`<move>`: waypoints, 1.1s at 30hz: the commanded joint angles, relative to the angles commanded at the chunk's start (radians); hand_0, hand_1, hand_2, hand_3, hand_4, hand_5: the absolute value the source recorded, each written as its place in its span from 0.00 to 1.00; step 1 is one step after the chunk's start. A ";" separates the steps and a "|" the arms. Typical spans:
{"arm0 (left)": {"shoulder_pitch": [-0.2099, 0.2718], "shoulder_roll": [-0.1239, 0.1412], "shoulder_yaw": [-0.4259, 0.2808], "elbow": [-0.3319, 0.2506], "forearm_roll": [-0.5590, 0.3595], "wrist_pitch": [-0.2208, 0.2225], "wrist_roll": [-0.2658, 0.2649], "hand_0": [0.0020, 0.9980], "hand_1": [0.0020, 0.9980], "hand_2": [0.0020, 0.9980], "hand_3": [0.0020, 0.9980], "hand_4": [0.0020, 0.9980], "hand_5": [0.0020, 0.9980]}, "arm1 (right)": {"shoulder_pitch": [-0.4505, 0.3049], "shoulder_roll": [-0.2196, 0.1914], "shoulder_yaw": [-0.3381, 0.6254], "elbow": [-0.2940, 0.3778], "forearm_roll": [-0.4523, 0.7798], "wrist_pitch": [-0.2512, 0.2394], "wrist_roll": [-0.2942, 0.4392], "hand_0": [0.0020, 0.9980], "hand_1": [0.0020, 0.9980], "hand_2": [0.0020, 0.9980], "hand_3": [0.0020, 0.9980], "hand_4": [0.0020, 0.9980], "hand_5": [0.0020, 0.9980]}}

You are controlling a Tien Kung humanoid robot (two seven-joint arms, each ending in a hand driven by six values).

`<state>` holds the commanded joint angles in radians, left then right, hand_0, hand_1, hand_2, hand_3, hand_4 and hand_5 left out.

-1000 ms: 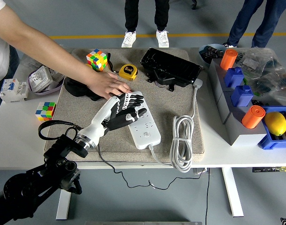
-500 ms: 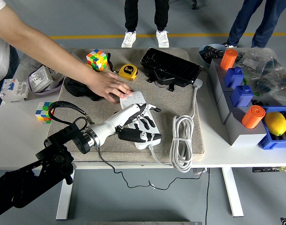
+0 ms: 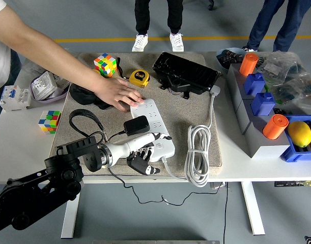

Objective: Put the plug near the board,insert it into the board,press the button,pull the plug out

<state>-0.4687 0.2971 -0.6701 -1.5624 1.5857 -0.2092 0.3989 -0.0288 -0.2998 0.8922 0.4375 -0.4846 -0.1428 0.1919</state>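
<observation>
**Operator:** Checking the head view: where is the plug, and what is the left hand doing?

**Technician:** The black block-shaped plastic plug [image 3: 137, 125] lies on the white rectangular power board [image 3: 153, 128], over its left edge, its thin black cord [image 3: 89, 122] looping away to the left. Whether the pins are seated cannot be told. The robot's left hand [image 3: 144, 152] sits at the board's near end, index finger extended over the board, the other fingers [image 3: 145, 163] curled. They grasp nothing; the plug is apart from them. The right hand is not in view.

**Operator:** Is anything steadying the board?

**Technician:** A person's hand [image 3: 116, 93] presses flat on the grey felt mat [image 3: 180, 109], touching the board's far end.

**Operator:** How will the plug handle?

**Technician:** Judged light and rigid, with smooth faces that may slip. Take hold across its two opposite side walls, never by the cord, which is limp and gives no control. The board is light too and would probably slide under insertion force unless held. The coiled white cable [image 3: 198, 155] beside it is stiff enough to tug the board.
</observation>
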 joint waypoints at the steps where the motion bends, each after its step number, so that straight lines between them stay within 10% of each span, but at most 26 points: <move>1: -0.002 0.001 0.004 0.001 0.003 -0.001 0.003 0.06 0.12 0.18 0.94 0.78 0.00 | 0.000 0.000 0.000 0.000 0.000 0.000 0.000 0.60 0.60 0.54 0.55 0.75 0.24; 33: -0.032 -0.008 0.055 0.084 0.069 -0.007 0.031 0.06 0.12 0.18 0.91 0.79 0.00 | 0.002 0.001 0.001 0.001 -0.002 0.000 0.001 0.60 0.60 0.54 0.55 0.75 0.23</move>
<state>-0.5005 0.2890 -0.6152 -1.4780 1.6549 -0.2167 0.4295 -0.0268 -0.2984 0.8937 0.4389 -0.4862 -0.1426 0.1930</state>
